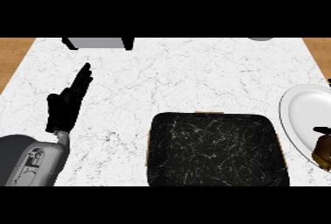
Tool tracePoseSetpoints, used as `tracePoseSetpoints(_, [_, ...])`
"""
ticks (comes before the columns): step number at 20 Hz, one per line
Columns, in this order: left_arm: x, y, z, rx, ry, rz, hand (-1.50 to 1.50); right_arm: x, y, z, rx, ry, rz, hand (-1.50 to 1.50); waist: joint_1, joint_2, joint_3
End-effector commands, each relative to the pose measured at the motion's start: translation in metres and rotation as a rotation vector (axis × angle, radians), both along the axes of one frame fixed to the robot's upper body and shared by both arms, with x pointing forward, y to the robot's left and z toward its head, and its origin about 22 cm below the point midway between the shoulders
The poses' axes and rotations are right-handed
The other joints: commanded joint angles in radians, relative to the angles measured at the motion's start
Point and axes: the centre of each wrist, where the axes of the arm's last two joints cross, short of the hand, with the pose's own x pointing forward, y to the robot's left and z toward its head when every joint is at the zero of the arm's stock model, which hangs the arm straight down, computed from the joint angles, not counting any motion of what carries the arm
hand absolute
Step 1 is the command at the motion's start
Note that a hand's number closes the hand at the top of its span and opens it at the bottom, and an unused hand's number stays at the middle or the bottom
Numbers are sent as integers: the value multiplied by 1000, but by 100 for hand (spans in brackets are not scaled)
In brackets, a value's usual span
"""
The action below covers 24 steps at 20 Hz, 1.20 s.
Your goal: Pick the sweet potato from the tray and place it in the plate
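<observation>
Marble counter [194, 74]: sweet potato [321, 151] already over the plate [301, 109] at far right, its holder hidden; left hand [68, 103] rests open.

plate [298, 114] runs off the right edge, only its left part shows. right hand [322, 130] mostly cut off there, fingers can't be read. brown thing under it, prob sweet potato [321, 154], partly out of view. tray [216, 151] cut at bottom. grey obj [98, 43] clipped at top.
</observation>
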Motion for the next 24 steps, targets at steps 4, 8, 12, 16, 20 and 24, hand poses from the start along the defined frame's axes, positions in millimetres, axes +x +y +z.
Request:
tracePoseSetpoints(4, [-6, 2, 0, -5, 1, 2, 0, -47, -62, 33, 216, -100, -210, -150, 0, 0, 1])
tracePoseSetpoints(8, [-11, 3, -5, -7, -5, -6, 0, -89, -97, 56, 247, -135, -289, -150, 12, 5, 4])
tracePoseSetpoints(12, [5, 2, 0, -25, 0, -11, 0, -109, -115, 78, 276, -111, -280, -150, 7, 11, 6])
tracePoseSetpoints(16, [-8, 14, -8, -11, -14, 0, 0, -138, -127, 80, 256, -107, -286, -150, 12, 10, 9])
tracePoseSetpoints(20, [5, -4, 12, -16, -13, -1, 0, -145, -132, 90, 238, -87, -256, -150, 0, 8, 10])
tracePoseSetpoints(24, [-1, 16, 3, -19, -10, 3, 0, -153, -130, 76, 255, -85, -272, -150, 5, 10, 11])
